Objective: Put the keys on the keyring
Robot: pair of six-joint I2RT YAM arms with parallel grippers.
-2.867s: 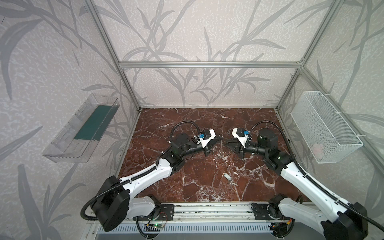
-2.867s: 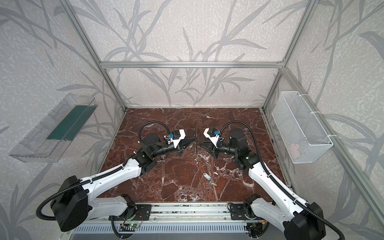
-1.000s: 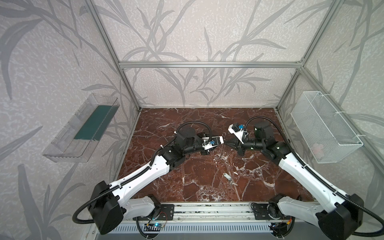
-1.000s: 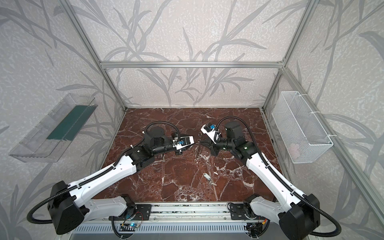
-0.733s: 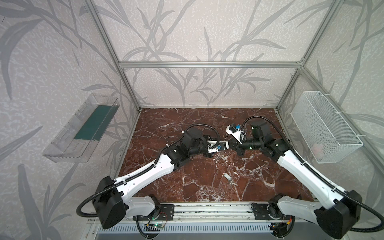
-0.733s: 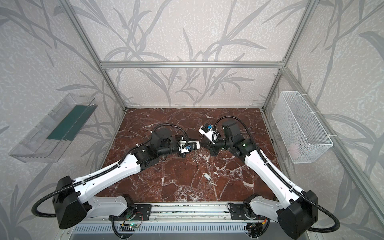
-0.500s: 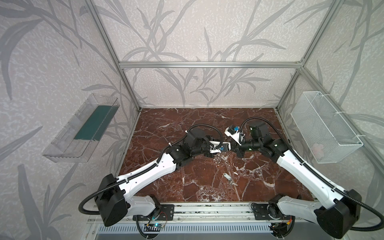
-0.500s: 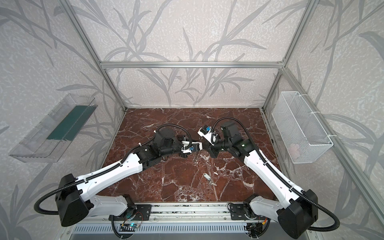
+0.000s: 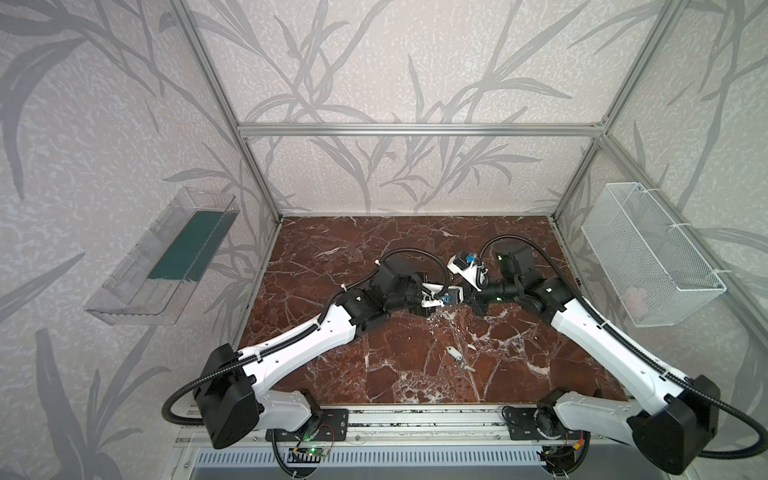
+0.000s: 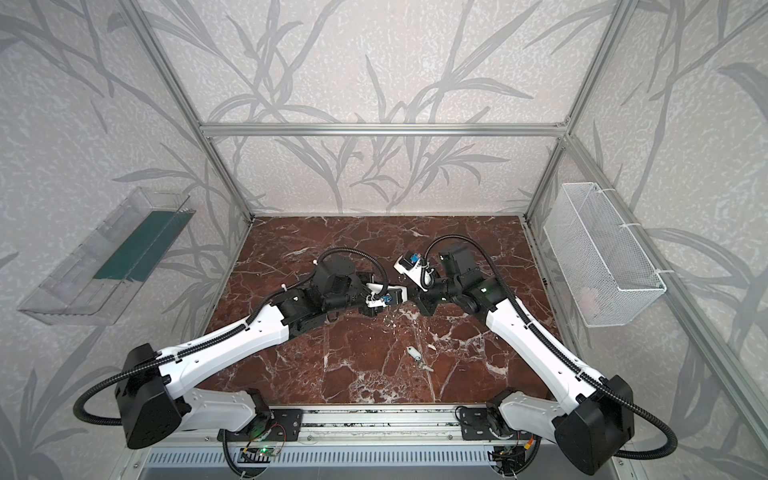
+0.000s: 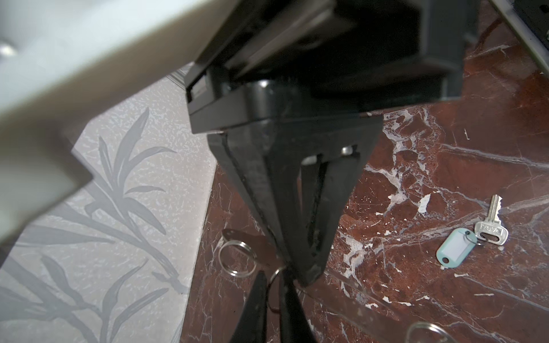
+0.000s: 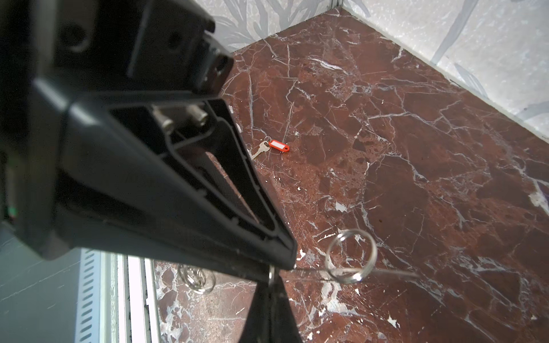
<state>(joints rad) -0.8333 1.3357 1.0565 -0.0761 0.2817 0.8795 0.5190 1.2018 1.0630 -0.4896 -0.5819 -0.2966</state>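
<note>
While both arms reach inward, left fingers [image 11: 267, 193] and right fingers [image 12: 124, 181] clamp the keyring [image 11: 249, 242].

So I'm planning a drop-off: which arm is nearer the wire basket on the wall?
Right. The right arm works on the basket's side of the table; the left arm reaches in from the far side.

Red-brown counter [image 9: 374, 249] veined white, pale walls [image 9: 415, 62] with grey leaf pattern, red-orange key tag [image 12: 279, 145], pale teal key tag [image 11: 454, 248], white wire basket [image 9: 648, 257].
</note>
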